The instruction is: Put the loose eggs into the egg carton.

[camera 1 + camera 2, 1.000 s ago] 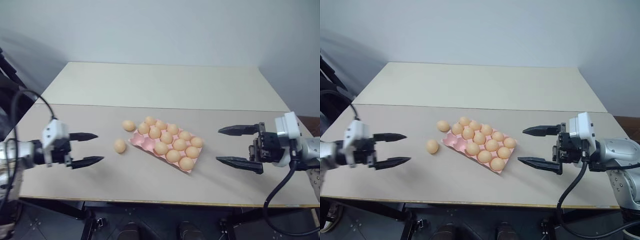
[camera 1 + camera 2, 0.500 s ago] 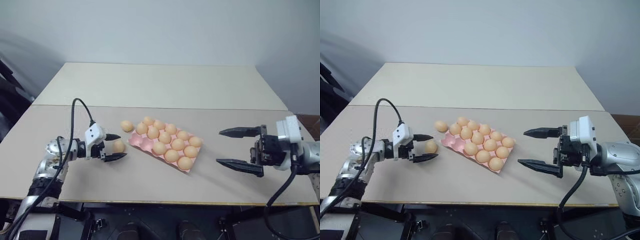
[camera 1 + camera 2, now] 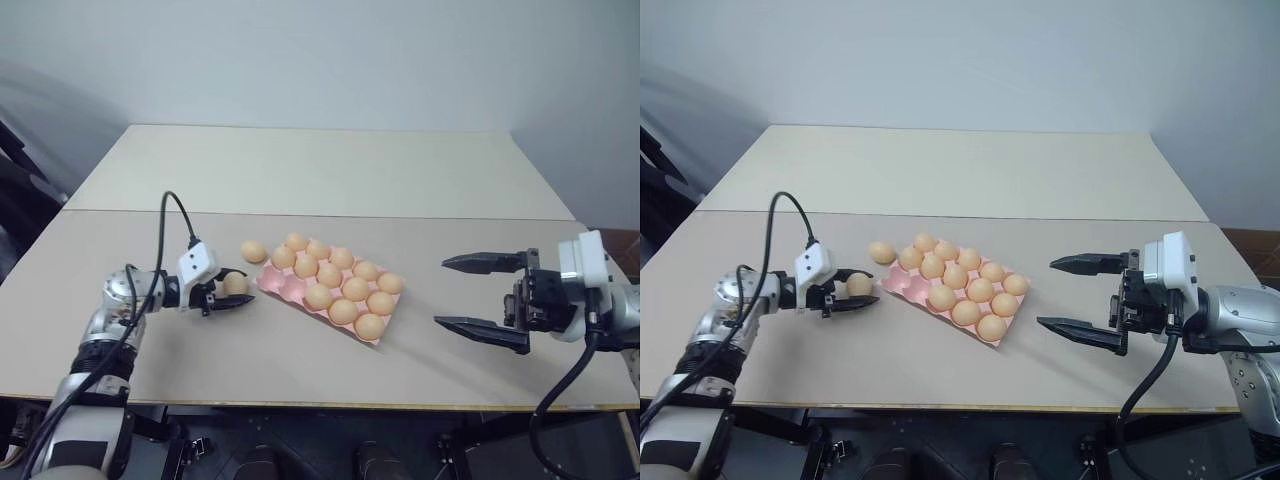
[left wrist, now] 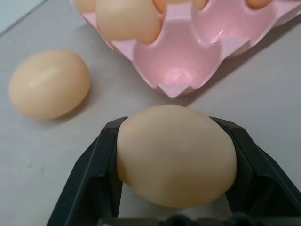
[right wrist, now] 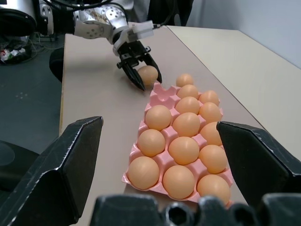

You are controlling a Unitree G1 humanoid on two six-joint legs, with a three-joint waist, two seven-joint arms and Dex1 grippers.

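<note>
My left gripper (image 3: 232,291) is shut on a loose egg (image 3: 236,284), tan-orange, low over the table just left of the egg carton (image 3: 283,289). In the left wrist view both black fingers (image 4: 99,169) press the sides of this egg (image 4: 176,153). A second loose egg (image 3: 253,251) lies on the table by the carton's far left corner; it is the egg (image 4: 49,84) off to one side in that wrist view. The pink carton holds several eggs, with bare cups (image 4: 181,61) at the end facing my left gripper. My right gripper (image 3: 485,292) stands open and empty to the carton's right, fingers (image 5: 70,160) wide.
The carton lies slantwise in the middle of the beige table (image 3: 300,370), whose front edge is close below both grippers. A second tabletop (image 3: 320,165) joins behind a seam, ending at a pale wall. A black cable (image 3: 165,225) loops over my left arm.
My left gripper moved right, up to the nearer loose egg, and its fingers closed on it. The right gripper stayed where it was, open.
</note>
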